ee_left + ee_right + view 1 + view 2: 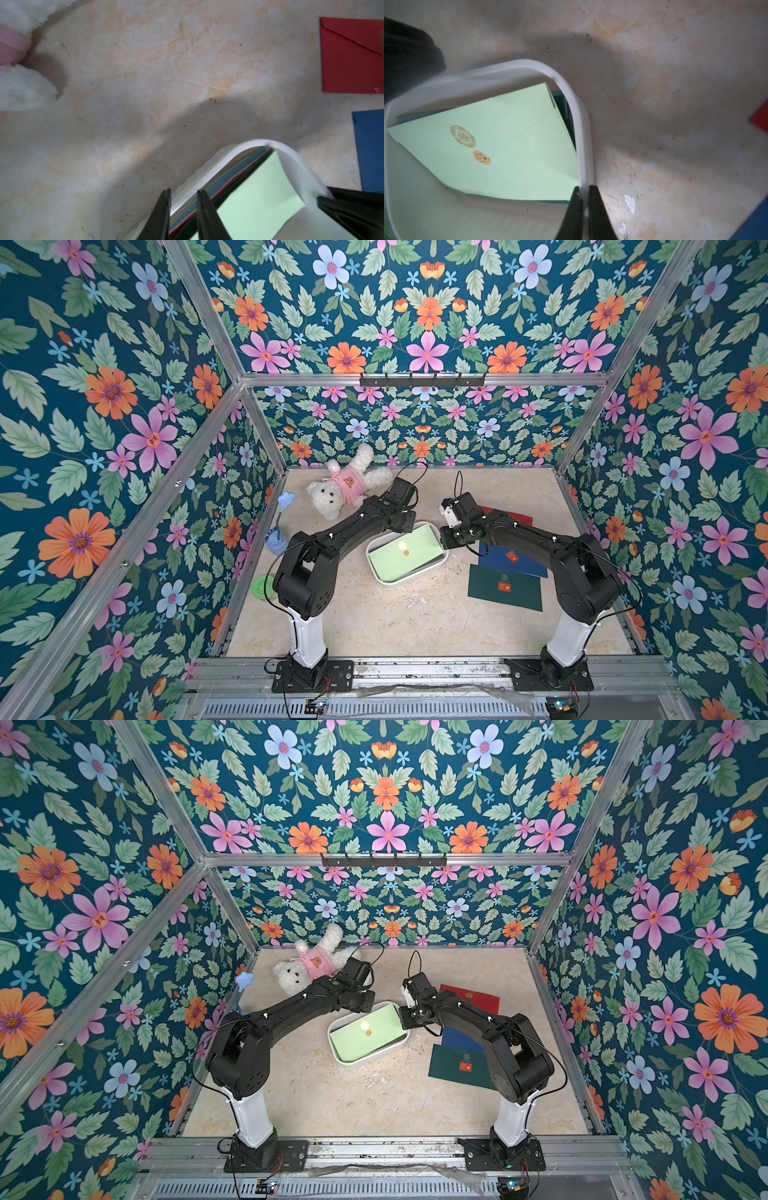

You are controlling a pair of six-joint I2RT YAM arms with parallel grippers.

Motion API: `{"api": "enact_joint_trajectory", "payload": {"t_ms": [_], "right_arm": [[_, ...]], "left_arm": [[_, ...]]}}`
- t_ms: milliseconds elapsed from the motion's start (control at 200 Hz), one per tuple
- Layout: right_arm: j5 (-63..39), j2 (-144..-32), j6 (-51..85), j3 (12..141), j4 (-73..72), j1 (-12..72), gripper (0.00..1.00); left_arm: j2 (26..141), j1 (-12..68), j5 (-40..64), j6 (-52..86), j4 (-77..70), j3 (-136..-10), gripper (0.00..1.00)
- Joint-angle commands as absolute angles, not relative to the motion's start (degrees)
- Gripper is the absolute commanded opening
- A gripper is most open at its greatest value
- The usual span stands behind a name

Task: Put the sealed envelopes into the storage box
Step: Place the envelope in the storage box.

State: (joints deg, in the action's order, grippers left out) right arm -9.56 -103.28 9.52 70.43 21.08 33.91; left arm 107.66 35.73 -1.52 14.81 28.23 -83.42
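Note:
The storage box (409, 581) is a shallow white bin in the middle of the table, seen in both top views (365, 1061). A light green envelope (500, 145) with an orange sticker lies on top of several others stacked inside. My left gripper (184, 190) is part open above the box's far wall, with its tips still higher than the rim and nothing between them. My right gripper (584, 187) is clamped on the right wall. On the table to the right lie a red envelope (511, 517), a navy envelope (515, 560) and a dark green envelope (505, 587).
A white teddy bear (345, 489) in a pink shirt lies at the back left, close to my left wrist. A blue cup with a flower (277, 543) and a green disc (264, 587) sit along the left edge. Floral walls enclose the table.

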Motion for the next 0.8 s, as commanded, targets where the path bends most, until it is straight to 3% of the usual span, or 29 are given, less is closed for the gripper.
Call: {"api": "enact_joint_trajectory", "payload": {"t_ms": [0, 795], "right_arm": [[-9.5, -103.4, 10.2, 70.5, 20.0, 34.0, 0.08], [-10.9, -104.2, 12.2, 70.5, 18.5, 34.1, 0.08]], "left_arm": [[108.8, 36.4, -1.6, 14.2, 28.1, -84.2, 0.28], [112.9, 39.2, 1.3, 12.8, 29.6, -85.6, 0.29]]}}
